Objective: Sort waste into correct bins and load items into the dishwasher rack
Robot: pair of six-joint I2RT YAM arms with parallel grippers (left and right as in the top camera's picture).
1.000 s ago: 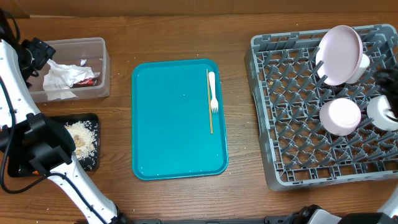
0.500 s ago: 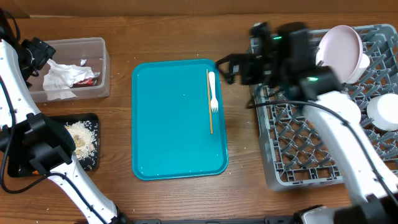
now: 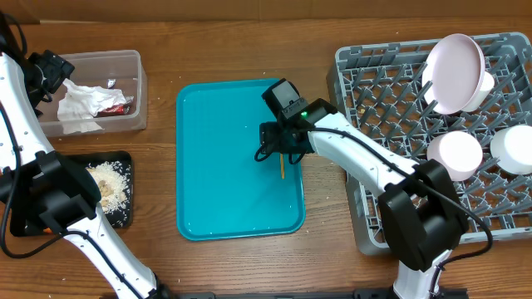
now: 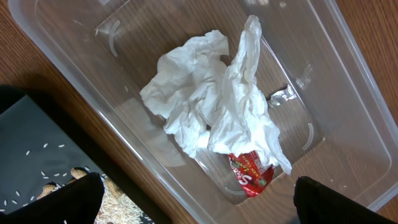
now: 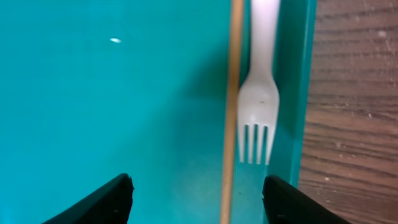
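- My right gripper (image 5: 196, 200) is spread wide. Its dark fingertips (image 5: 93, 202) stand on either side of the wooden stick (image 5: 233, 93) and the white plastic fork (image 5: 261, 106), and they grip neither.
- I cannot tell whether those fingertips touch the tray floor.
- Stick and fork lie side by side just inside the right rim of the teal tray (image 3: 224, 166), which sits at the middle of the desk. The fork is the one nearer the rim, with its tines towards the near edge.
- My left gripper (image 4: 199, 196) is also wide and empty, hanging over the clear tub (image 4: 74, 50) at the far-left corner of the desk.
- In that tub lie the crumpled white napkins (image 4: 211, 118), with the red-and-white wrapper (image 4: 252, 175) partly tucked under them.
- The black tray (image 3: 125, 162) sits by the left edge, nearer than the tub, and holds beige food scraps (image 3: 108, 183).
- The dishwasher rack (image 3: 353, 62) fills the right edge. A white plate (image 3: 455, 71) stands tilted in it towards the far-right corner.
- A small white bowl (image 3: 455, 154) sits among the pegs further forward — a second bowl (image 3: 511, 149) is just beside it at the right edge.
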